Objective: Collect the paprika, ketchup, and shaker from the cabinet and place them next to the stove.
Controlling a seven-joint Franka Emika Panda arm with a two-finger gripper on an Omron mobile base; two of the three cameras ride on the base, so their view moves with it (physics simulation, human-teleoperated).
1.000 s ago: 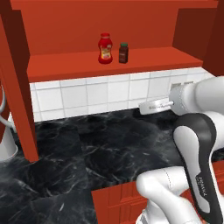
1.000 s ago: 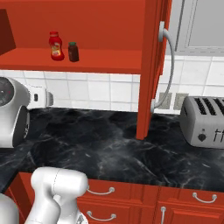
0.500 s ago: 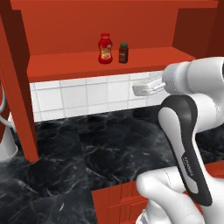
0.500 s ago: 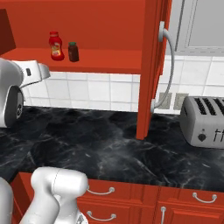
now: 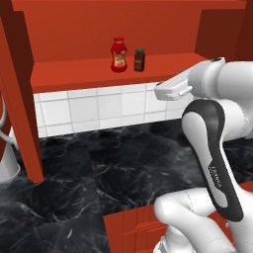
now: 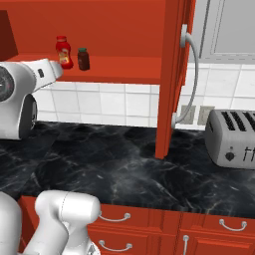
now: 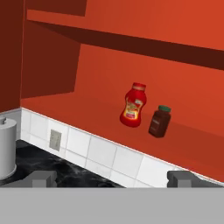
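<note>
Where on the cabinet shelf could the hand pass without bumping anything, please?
The cabinet shelf lies bare from its left wall to the ketchup, and again right of the paprika toward the right wall. It is crowded only mid-shelf, where the two stand close together with a narrow gap.

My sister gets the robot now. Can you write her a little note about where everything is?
Gripper: open and empty, aimed at the cabinet shelf.
Ketchup and paprika: upright side by side on that shelf, ketchup on the left, neither touched yet.
Shaker and stove: can't say where from here.
Done: nothing collected.
Left: grab each item and set all three next to the stove.
</note>
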